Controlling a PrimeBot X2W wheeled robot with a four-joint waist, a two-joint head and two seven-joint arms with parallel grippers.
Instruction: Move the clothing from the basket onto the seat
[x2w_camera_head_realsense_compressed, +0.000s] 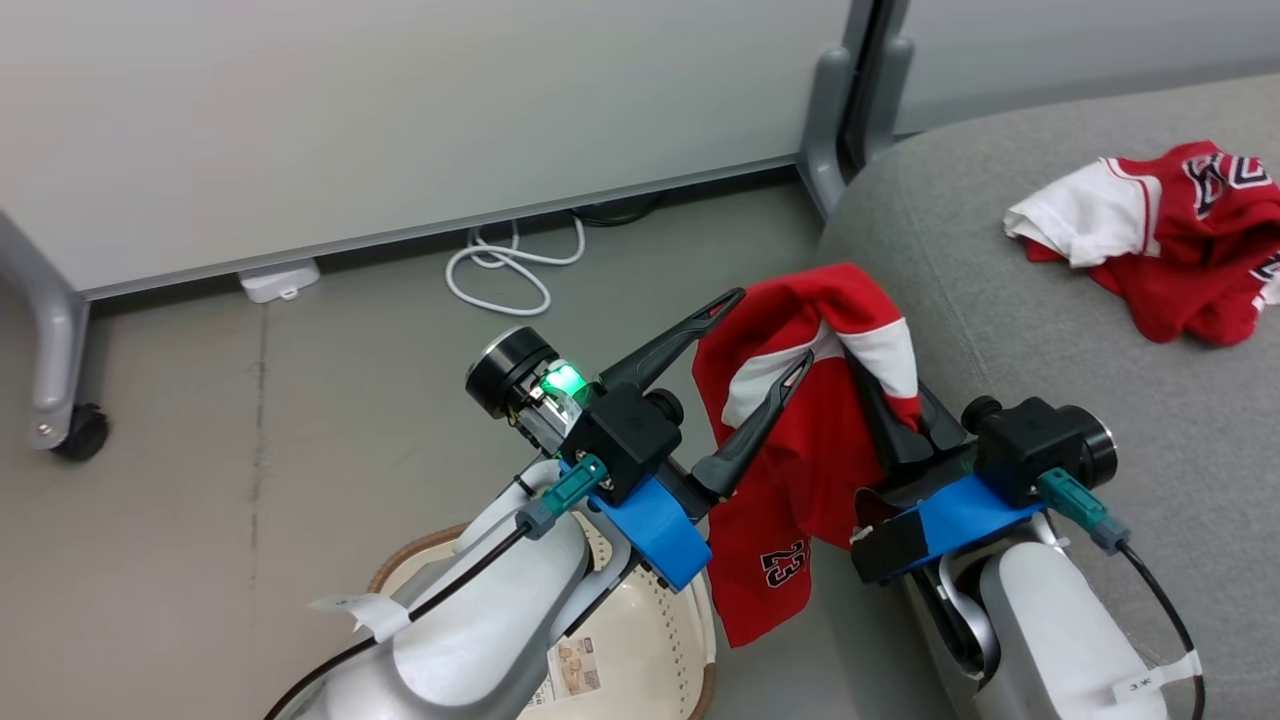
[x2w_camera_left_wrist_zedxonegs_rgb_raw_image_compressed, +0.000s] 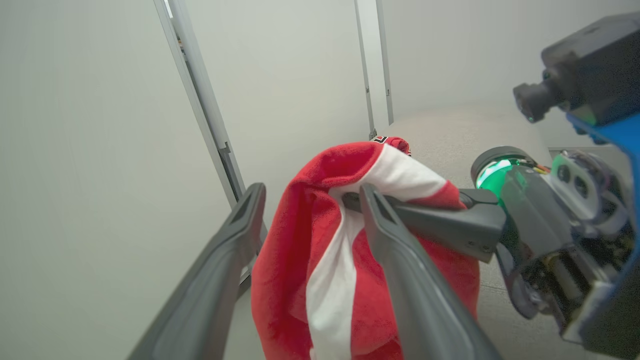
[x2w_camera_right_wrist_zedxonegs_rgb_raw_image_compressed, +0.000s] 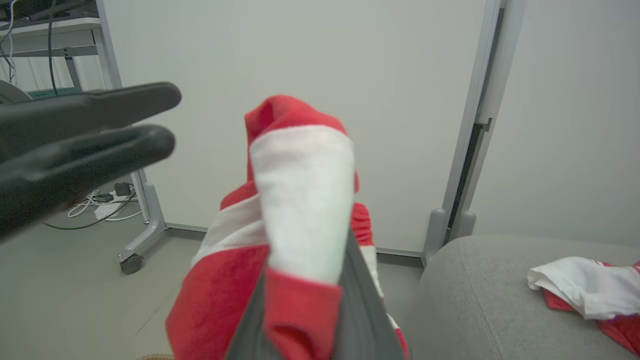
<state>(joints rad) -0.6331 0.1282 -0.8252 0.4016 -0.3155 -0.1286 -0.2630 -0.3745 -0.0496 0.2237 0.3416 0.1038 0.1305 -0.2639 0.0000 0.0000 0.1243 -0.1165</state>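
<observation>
Seen from the robot's head, looking down at a grey floor with the rounded corner of a grey upholstered seat at the right.

The right pincer is clamped together on a red garment, gripping it at a fold where a white band crosses the red. The fabric drapes over the dark fingers and hides their tips. The rest of the garment hangs straight down in the air, just beside the seat's edge. Its lower end, printed with the number 23, dangles close to the basket.

The left pincer has its two long fingers spread wide apart and holds nothing. Its lower finger crosses in front of the hanging cloth (whether it touches the fabric cannot be told). In the left wrist view the cloth bulges up between the spread fingers.

The cream basket with small holes and a brown rim sits on the floor at the bottom of the head view, partly under the left forearm. What shows of its inside is bare plastic with a paper label.

A second garment, red with a white sleeve and dark lettering, lies crumpled on the seat, well apart from both pincers.

Behind, a pale partition stands on a grey leg with a caster, and a coiled white cable lies at its foot.
</observation>
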